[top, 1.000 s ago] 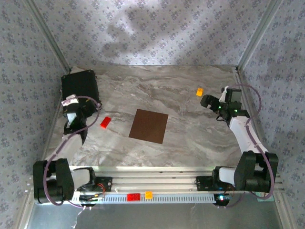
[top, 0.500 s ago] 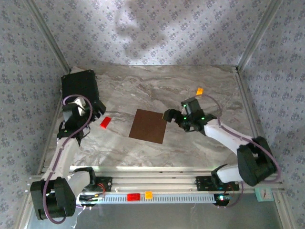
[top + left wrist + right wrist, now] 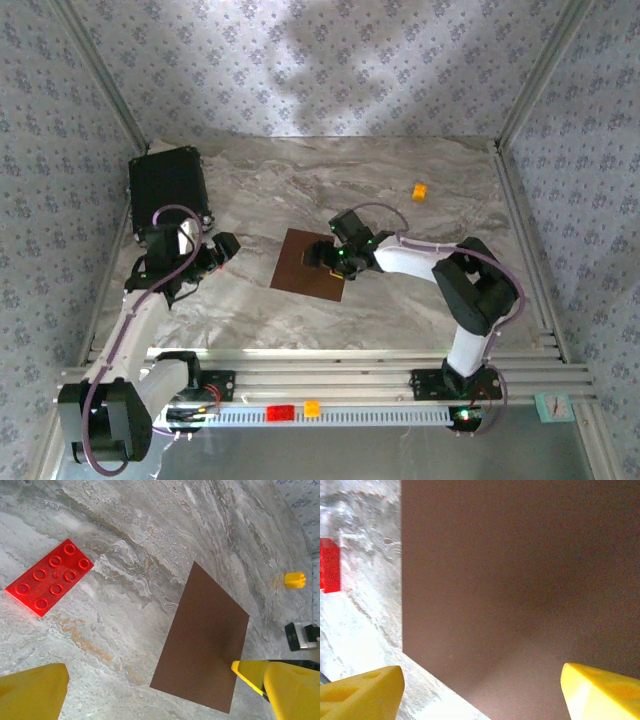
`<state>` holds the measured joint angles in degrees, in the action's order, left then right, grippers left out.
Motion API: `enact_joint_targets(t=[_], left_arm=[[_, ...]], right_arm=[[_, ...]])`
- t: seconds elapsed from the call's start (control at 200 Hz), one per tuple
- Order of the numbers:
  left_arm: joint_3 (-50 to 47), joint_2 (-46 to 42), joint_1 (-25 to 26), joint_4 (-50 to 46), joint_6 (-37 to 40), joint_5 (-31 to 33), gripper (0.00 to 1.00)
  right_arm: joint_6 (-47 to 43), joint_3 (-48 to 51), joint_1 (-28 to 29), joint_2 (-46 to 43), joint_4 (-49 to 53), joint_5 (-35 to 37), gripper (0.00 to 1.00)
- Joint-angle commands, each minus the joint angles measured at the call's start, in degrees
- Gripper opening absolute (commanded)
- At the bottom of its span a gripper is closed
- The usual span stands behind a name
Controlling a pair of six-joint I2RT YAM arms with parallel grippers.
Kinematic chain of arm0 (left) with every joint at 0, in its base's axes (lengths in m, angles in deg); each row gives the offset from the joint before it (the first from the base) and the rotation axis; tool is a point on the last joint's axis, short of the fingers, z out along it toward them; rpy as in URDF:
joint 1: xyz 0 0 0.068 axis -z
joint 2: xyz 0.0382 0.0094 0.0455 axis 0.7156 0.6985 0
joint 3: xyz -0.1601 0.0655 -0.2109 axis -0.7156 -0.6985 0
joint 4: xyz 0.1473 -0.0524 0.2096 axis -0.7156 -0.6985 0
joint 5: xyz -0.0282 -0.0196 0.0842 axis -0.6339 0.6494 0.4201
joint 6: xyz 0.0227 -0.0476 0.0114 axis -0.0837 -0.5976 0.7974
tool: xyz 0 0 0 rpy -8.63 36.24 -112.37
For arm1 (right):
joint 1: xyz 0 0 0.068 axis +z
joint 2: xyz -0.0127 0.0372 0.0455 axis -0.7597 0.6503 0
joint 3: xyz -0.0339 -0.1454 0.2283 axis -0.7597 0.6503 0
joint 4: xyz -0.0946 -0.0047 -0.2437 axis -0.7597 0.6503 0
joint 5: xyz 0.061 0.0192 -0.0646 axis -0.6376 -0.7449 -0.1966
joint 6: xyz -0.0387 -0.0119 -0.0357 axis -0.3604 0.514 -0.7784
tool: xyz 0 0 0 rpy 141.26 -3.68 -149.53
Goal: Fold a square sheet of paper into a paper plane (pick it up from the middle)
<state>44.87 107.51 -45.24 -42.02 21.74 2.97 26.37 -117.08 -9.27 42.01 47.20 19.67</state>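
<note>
The square sheet of paper (image 3: 300, 262) is dark brown and lies flat, without a crease, on the marble table. My right gripper (image 3: 318, 258) hovers over the sheet's right half. In the right wrist view its yellow fingers (image 3: 362, 690) stand wide apart above the paper (image 3: 520, 580), so the right gripper (image 3: 480, 695) is open and holds nothing. My left gripper (image 3: 225, 247) is left of the sheet, also open. In the left wrist view the left gripper (image 3: 150, 690) has the paper (image 3: 207, 640) ahead of it.
A red brick (image 3: 50, 582) lies on the table left of the sheet, also seen as the red brick (image 3: 329, 564). A small orange block (image 3: 419, 190) sits far right. A black case (image 3: 168, 180) stands at the back left corner.
My right arm has swung from the table's right edge leftward to above the paper, its jaws narrowing slightly. My left gripper has moved right, over the red brick.
</note>
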Motion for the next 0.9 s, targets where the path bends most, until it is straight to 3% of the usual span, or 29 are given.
enact_joint_targets(t=[0.0, 0.195, 0.315, 0.395, 0.455, 0.53, 0.58, 0.635, 0.75, 0.894], left_arm=[[3.02, 0.75, 0.51, -2.60, -0.59, -0.69, 1.00], [6.32, 5.38, 4.68, -2.62, 0.49, -3.77, 1.00], [10.24, 9.41, 11.49, -5.17, 2.55, 1.25, 1.00], [12.94, 12.41, 16.18, -6.64, 3.36, 5.26, 1.00], [14.78, 14.60, 18.97, -7.26, 3.04, 8.21, 1.00], [16.84, 16.92, 20.88, -7.95, 1.39, 10.06, 1.00], [18.09, 18.47, 21.99, -8.62, 0.11, 11.22, 1.00], [19.62, 20.18, 24.01, -9.04, -1.17, 12.77, 1.00], [24.72, 25.41, 29.82, -13.32, -3.33, 20.12, 1.00], [33.44, 35.27, 35.66, -18.68, -6.23, 24.90, 1.00]], right_arm=[[-2.47, -1.08, 0.03, 2.07, 6.05, -1.25, 0.83], [-13.92, 0.79, -3.69, 2.02, 11.35, -5.07, 0.83], [-24.38, 1.46, -7.51, 1.84, 13.56, -8.99, 0.84], [-26.75, 0.93, -9.54, 2.11, 13.43, -12.90, 0.83], [-27.14, -0.30, -9.60, 0.34, 13.40, -13.65, 0.83], [-26.14, -0.76, -9.38, -4.67, 11.83, -12.57, 0.91], [-23.82, 0.32, -9.87, -9.11, 10.16, -9.70, 0.99], [-21.51, 2.25, -11.21, -14.27, 9.71, -4.47, 0.99], [-17.23, 8.79, -16.94, -24.91, 10.19, 3.09, 0.99], [-14.93, 18.06, -26.18, -36.34, 9.80, 1.51, 0.99]])
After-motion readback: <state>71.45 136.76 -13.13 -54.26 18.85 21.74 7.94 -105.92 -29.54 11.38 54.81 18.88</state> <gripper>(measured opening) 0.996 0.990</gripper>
